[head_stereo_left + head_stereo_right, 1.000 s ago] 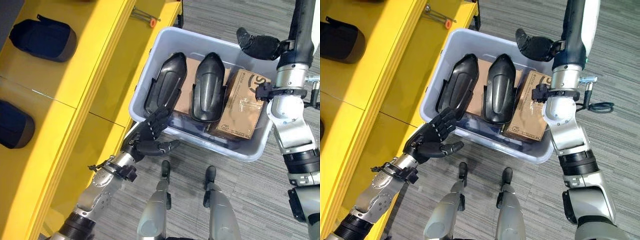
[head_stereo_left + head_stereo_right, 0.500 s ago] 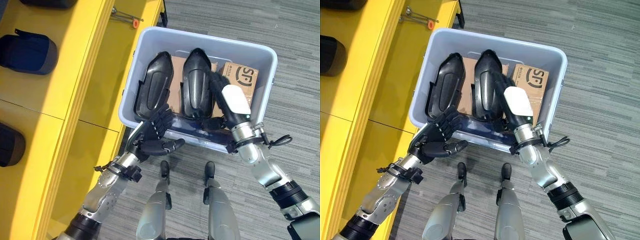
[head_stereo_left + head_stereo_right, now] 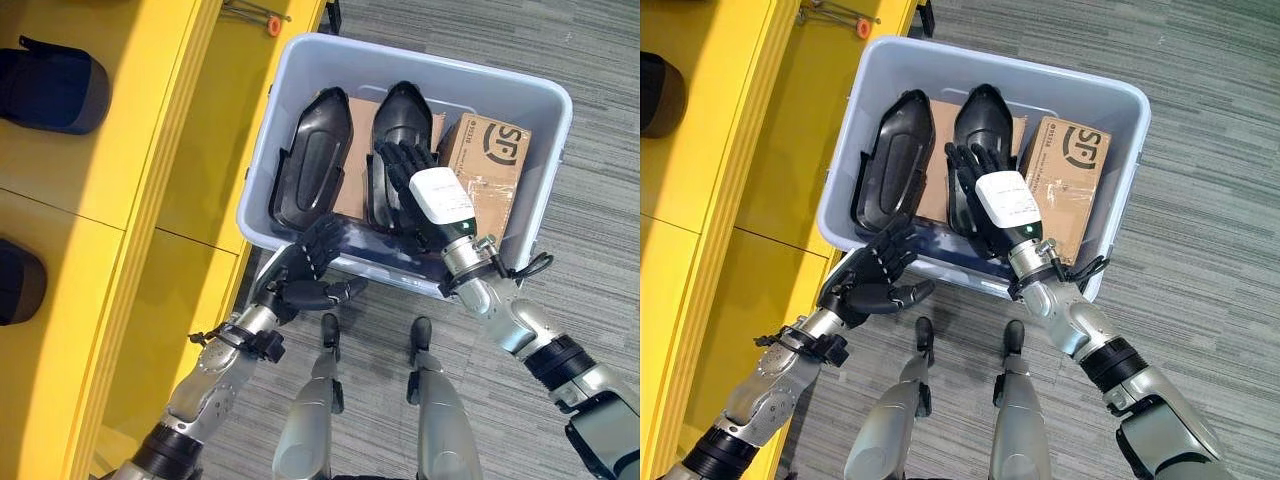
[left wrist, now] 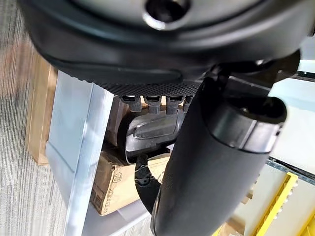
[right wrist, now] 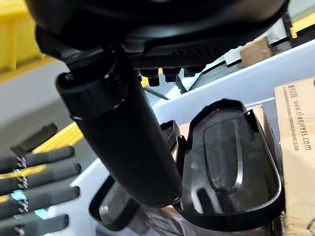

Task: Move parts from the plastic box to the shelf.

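While the plastic box [image 3: 545, 205] sits on the grey carpet just beside the yellow shelf [image 3: 150, 200], 2 black moulded parts lie inside it, side by side. One part [image 3: 310, 165] lies on the box's shelf side, and the other part [image 3: 395, 130] lies next to it toward the box's middle. Both rest partly on a flat piece of brown cardboard [image 3: 352, 190]. A cardboard carton [image 3: 490, 165] stands in the box on the side away from the shelf, just beside the second part.

Reaching into the box, the right hand [image 3: 990, 205] lies over the lower end of the middle part, its fingers [image 3: 405, 165] straight and spread above the part's surface, closed round nothing. The right wrist view shows that part's hollow dark shell close past the fingertips, with the carton at its edge.

Outside the box, the left hand [image 3: 300, 280] hovers at the corner nearest the shelf, fingers relaxed and slightly bent over the rim, thumb stretched out below the wall, holding nothing.

On the shelf, well apart from the box, lie 2 dark blue padded pieces [image 3: 55, 85], one on each side of a divider line. A small tool with an orange tip [image 3: 265, 22] lies near the box's far corner.
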Robot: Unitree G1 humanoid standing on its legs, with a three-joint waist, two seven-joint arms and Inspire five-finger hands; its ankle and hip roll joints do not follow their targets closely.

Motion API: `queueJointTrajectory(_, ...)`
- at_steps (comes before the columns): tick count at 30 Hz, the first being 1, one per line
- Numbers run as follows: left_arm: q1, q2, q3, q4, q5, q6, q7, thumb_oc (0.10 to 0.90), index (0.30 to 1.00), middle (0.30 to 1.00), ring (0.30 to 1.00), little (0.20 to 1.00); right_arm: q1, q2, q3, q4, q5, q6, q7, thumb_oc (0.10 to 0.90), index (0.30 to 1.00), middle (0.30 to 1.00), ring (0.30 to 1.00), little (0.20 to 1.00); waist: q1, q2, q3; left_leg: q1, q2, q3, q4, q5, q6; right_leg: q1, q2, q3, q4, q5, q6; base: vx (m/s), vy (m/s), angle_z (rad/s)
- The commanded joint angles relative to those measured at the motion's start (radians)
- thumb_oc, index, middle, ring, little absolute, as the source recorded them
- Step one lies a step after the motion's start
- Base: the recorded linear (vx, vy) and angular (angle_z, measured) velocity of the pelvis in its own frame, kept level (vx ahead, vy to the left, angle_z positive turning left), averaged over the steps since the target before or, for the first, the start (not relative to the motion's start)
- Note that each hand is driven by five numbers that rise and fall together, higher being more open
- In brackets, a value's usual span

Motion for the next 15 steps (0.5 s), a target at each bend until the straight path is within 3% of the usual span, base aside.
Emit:
queueJointTrajectory(1,-0.044,-0.007,0.015,-0.088,-0.007,-0.105,-0.055,0.900,1.000,1.000,1.000,1.000,-0.135,-0.027,0.031,-0.025,-0.011,-0.015,-0.073,0.900,1.000,1.000,1.000,1.000,-0.005,0.032,-0.011,-0.029,0.011,-0.002,0.025,-0.041,0.002,0.044,-0.003,0.037,0.080,-0.139,-0.039,-0.05,-0.024,0.04)
queueJointTrajectory(3,-0.046,-0.006,0.014,-0.081,-0.010,-0.123,-0.040,0.900,1.000,1.000,1.000,1.000,-0.159,-0.019,0.036,0.050,0.009,-0.010,-0.081,0.900,1.000,1.000,1.000,1.000,0.010,0.037,-0.011,-0.041,0.006,-0.011,0.026,-0.038,0.002,0.037,-0.004,0.028,0.085,-0.140,-0.040,-0.05,-0.028,0.05)
queueJointTrajectory(7,-0.063,-0.017,0.029,-0.061,0.001,-0.129,-0.051,0.900,1.000,1.000,1.000,1.000,-0.185,0.029,0.061,0.175,0.053,0.096,-0.102,0.900,1.000,1.000,1.000,1.000,0.029,0.042,-0.011,-0.060,0.002,-0.020,0.015,-0.027,0.003,0.023,-0.006,0.018,0.088,-0.139,-0.040,-0.02,-0.012,0.07)
queueJointTrajectory(15,-0.075,-0.027,0.019,-0.046,0.032,-0.129,-0.058,0.900,1.000,1.000,1.000,1.000,-0.187,0.071,0.050,0.272,0.095,0.196,-0.119,0.900,1.000,1.000,1.000,1.000,0.041,0.047,-0.011,-0.110,-0.005,-0.018,0.020,-0.020,0.006,-0.026,-0.006,0.011,0.089,-0.127,-0.042,-0.02,-0.009,0.03)
